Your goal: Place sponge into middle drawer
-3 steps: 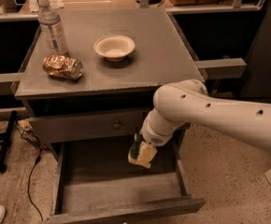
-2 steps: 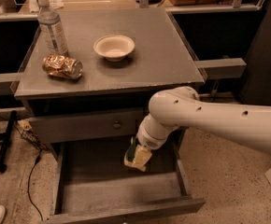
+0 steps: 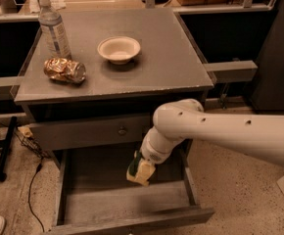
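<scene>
Dark green sponge: between the gripper's pale yellow fingers, lower centre of the frame, over the open drawer's far right part.
White arm's gripper (image 3: pixel 140 164): clamped on the sponge, its fingers showing around it.
Grey wooden middle drawer (image 3: pixel 103 203): pulled out at the bottom of the frame.
Grey surface (image 3: pixel 166 58): bowl (image 3: pixel 119 49), water bottle (image 3: pixel 54 29) and crushed can (image 3: pixel 64 70), upper left.

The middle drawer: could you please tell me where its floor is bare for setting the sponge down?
The middle drawer floor is bare across its left half, from the left wall to the sponge, and along the front wall. The right rear is crowded: the gripper, holding the sponge, and the arm hang there.
</scene>
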Available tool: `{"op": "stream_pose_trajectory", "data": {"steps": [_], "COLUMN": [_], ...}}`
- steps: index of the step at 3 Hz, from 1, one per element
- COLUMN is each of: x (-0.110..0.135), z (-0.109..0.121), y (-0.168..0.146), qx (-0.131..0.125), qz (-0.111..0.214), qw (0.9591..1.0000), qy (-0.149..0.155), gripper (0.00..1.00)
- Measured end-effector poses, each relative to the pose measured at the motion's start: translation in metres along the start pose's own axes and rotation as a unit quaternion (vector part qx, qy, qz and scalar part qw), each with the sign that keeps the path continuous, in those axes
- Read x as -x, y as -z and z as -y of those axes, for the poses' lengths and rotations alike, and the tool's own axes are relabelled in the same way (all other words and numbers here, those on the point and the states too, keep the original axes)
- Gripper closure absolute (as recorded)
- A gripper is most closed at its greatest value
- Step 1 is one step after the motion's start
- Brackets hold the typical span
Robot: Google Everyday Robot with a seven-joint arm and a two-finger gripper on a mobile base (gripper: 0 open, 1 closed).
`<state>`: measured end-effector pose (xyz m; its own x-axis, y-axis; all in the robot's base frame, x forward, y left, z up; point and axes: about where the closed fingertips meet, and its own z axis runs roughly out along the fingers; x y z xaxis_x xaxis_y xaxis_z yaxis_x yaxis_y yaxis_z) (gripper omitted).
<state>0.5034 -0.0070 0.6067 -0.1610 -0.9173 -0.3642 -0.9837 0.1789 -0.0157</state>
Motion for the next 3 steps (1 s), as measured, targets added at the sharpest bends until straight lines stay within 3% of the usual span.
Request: {"op": "stream_pose_trajectory", "data": {"steps": [2,3], "x": [-0.005,-0.005], "z": [-0.015,-0.015], "y": [-0.061,-0.061], "qx": [0.013,0.013], "qz": [0.021,0.021], "qw": [0.9983,0.9983], "qy": [-0.053,-0.053], "gripper": [1.0,1.0]}}
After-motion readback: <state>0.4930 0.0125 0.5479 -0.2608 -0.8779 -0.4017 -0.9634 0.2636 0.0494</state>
